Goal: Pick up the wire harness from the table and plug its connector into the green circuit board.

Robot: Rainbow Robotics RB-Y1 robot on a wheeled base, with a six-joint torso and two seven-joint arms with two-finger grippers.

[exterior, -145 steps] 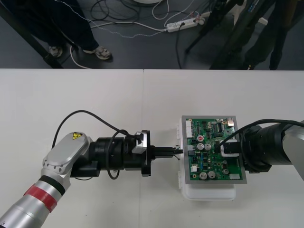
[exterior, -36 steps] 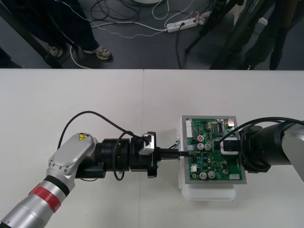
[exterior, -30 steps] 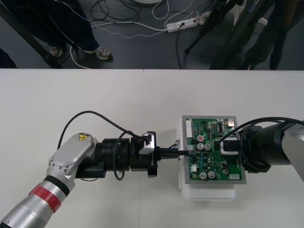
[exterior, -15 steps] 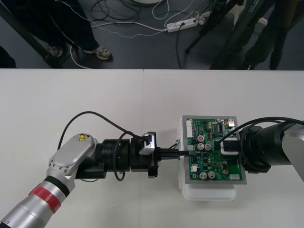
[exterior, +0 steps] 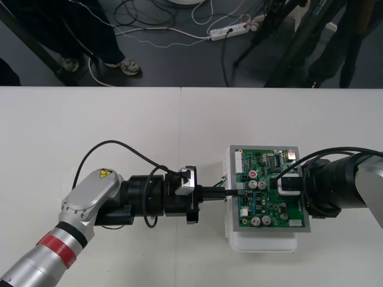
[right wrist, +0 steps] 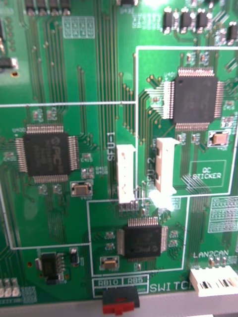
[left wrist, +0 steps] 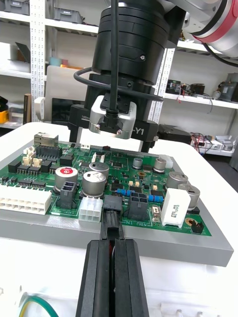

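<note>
Front view: the left arm comes in from the lower left and lies low across the table (exterior: 119, 119), pointing right. The left gripper (exterior: 229, 192) has its tips at the left edge of the board (exterior: 269, 173), which sits on its white base (exterior: 263, 244) on the right half of the table. The fingers (exterior: 214, 192) are drawn together into one narrow black bar. A thin wire of the harness (exterior: 223, 178) loops just beside the board's left edge, above those tips. The right gripper (exterior: 288, 185) hangs over the right part of the board, its arm entering from the right; whether it is closed or spread cannot be told.

Right wrist view: the board (right wrist: 74, 99) is seen close and straight on, with black chips and two white connectors (right wrist: 126, 181) near the middle.

Left wrist view: the left gripper (left wrist: 112, 243) has its fingers (left wrist: 96, 282) clenched on the black plug (left wrist: 111, 222), which stands out ahead of them. The plug's front end touches a black socket (left wrist: 112, 203) at the near edge of the board (left wrist: 148, 171), beside a small white connector; whether it is fully seated cannot be told. A green wire (left wrist: 27, 299) curls on the base beside the fingers. The right gripper (left wrist: 119, 116), with a camera on it, stands over the far side of the board.
</note>
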